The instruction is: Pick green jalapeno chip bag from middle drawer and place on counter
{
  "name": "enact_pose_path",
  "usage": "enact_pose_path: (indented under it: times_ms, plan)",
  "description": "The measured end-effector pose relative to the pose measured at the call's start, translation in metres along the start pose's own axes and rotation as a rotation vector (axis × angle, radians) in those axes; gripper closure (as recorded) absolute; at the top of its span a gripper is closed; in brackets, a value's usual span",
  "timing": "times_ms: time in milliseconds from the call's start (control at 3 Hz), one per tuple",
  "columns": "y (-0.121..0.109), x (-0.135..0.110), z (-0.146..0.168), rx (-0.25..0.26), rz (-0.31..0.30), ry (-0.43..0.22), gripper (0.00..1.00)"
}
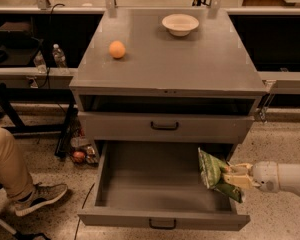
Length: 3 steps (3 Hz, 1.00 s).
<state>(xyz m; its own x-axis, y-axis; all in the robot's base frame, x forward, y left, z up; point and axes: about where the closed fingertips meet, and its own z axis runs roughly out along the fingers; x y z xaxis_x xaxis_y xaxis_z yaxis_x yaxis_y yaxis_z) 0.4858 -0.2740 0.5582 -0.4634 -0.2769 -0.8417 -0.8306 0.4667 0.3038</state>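
Note:
The green jalapeno chip bag (213, 173) hangs tilted at the right side of the open middle drawer (160, 184), lifted off its floor. My gripper (230, 175) reaches in from the right on a white arm and is shut on the bag's right edge. The drawer is pulled fully out, with a small black handle at its front. The gray counter (165, 59) above is the cabinet's flat top.
An orange (117, 49) and a white bowl (180, 24) sit on the counter. A closed gray drawer front (165, 126) is above the open one. A person's leg and shoe (25, 184) are at the left. Bottles (59, 56) stand on a shelf behind.

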Motion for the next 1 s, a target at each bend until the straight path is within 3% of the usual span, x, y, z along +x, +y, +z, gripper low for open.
enact_pose_path:
  times_ms: [333,667,1000]
  plan:
    - [0.001,-0.002,-0.003,0.006,-0.005,-0.002,1.00]
    - [0.008,-0.017,-0.026,0.051,-0.044,-0.021,1.00]
    - [0.023,-0.047,-0.069,0.145,-0.124,-0.052,1.00]
